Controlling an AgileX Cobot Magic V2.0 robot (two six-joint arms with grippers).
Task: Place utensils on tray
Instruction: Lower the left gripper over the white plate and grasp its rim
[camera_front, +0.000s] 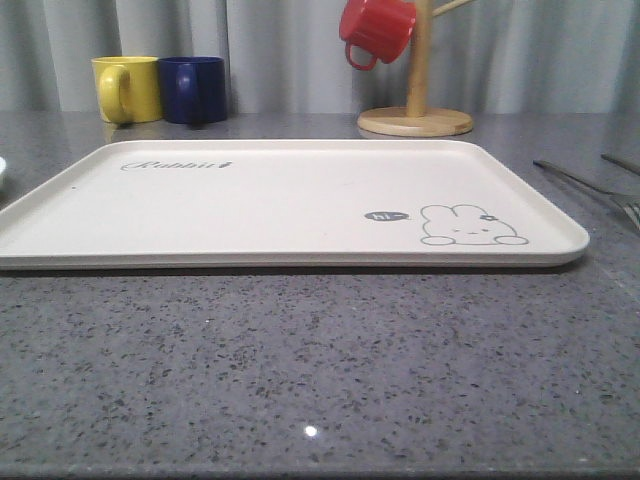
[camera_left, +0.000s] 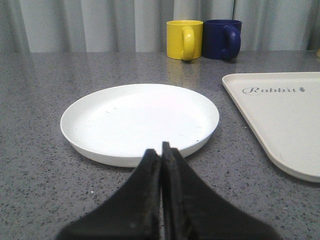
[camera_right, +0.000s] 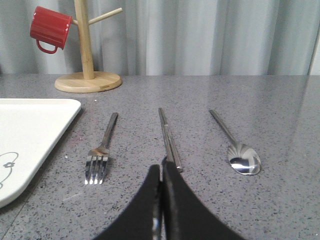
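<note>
The cream tray with the rabbit drawing lies flat in the middle of the grey table, its corner also in the right wrist view and its edge in the left wrist view. To its right lie three silver utensils side by side on the table: a fork, a knife and a spoon. The fork also shows at the front view's right edge. My right gripper is shut and empty, just short of the knife's near end. My left gripper is shut and empty, in front of the white plate.
A round white plate sits left of the tray. A yellow mug and a dark blue mug stand at the back left. A wooden mug tree with a red mug stands behind the tray.
</note>
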